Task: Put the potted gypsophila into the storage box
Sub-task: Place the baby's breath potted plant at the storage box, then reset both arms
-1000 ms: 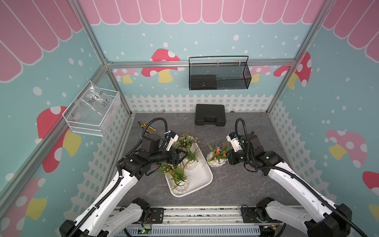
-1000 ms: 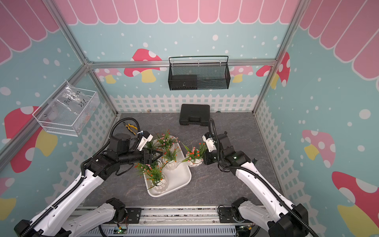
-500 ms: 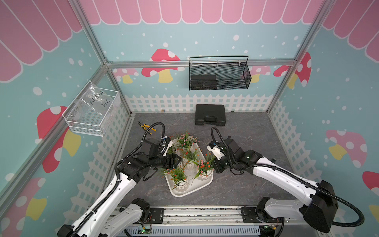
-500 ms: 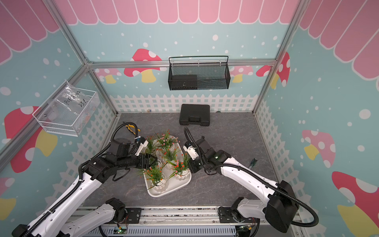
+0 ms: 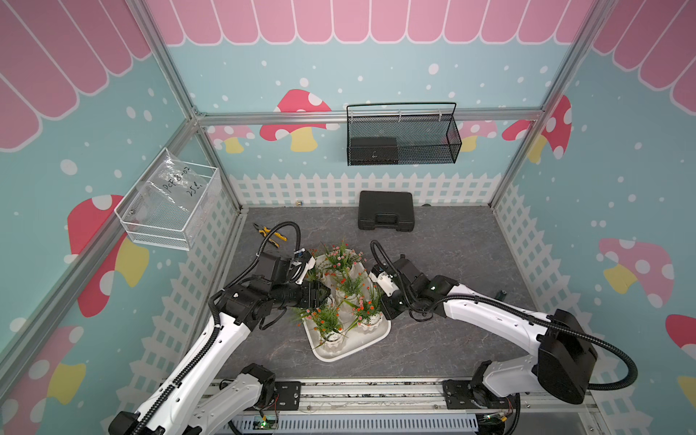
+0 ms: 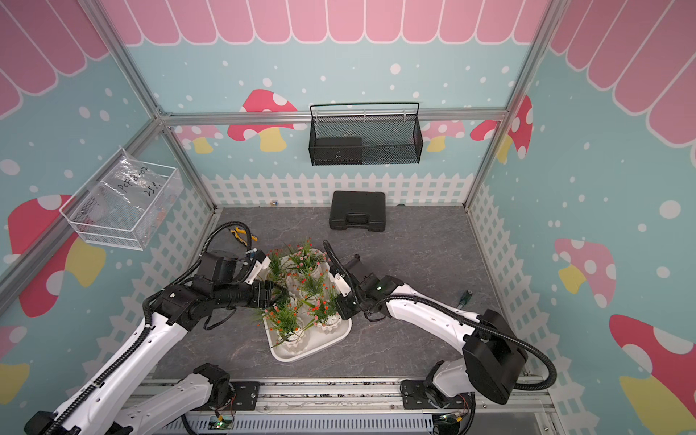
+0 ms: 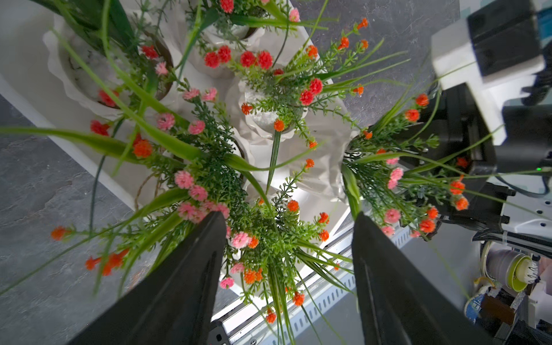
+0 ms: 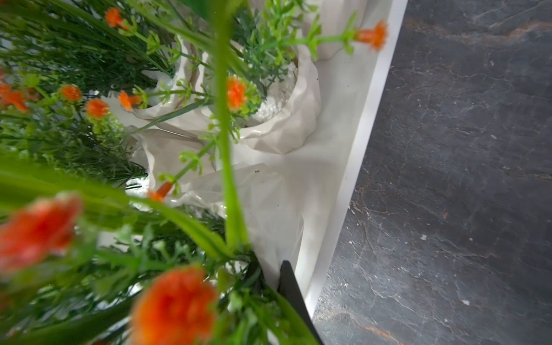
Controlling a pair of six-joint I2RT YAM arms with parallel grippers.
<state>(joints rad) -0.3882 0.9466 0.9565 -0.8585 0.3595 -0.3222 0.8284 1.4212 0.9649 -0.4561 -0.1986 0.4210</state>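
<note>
All the plants we see stand in the tray; one plant by its rim has its sprigs clamped in the right gripper. We'd let go gently (no tugging). The left gripper hovers half-spread, empty.

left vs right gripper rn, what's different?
Grip: left gripper is open, holding nothing; right gripper is shut on a potted gypsophila. Place: left gripper is at the storage box's left edge, right gripper at its right edge. Shared: both black, both reaching over the box.
</note>
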